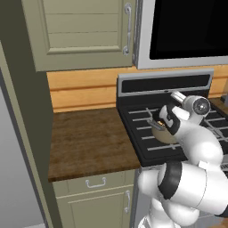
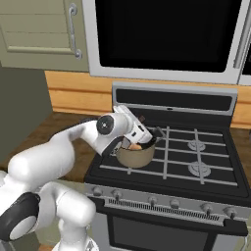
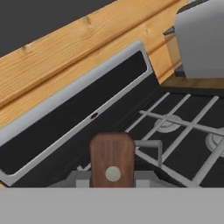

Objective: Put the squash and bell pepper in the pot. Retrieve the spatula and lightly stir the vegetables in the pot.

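Three views take in the stove (image 2: pixel 196 162), and everything here sits relative to it. From the right base view its black grates and burners spread wide under the microwave (image 2: pixel 166 34), with the pot (image 2: pixel 136 155) on the front-left burner and something orange, either the squash or the bell pepper, I cannot tell which, showing inside it (image 2: pixel 135 146). From the left base view the arm hides most of that pot (image 1: pixel 163 136), leaving a beige curve of wall, but this side shows the wooden counter (image 1: pixel 89 138) left of the stove and the cabinet (image 1: pixel 80 31) above it. The gripper (image 2: pixel 145 131) hangs over the pot's rim. In the hand view a brown wooden handle end with a pale rivet (image 3: pixel 112 159), seemingly the spatula's, stands up between the fingers against the stove's back panel (image 3: pixel 78 118), so they appear clamped on it, though the fingertips themselves are hidden. A grey toaster-like box (image 3: pixel 201 39) sits beyond the stove's far edge.
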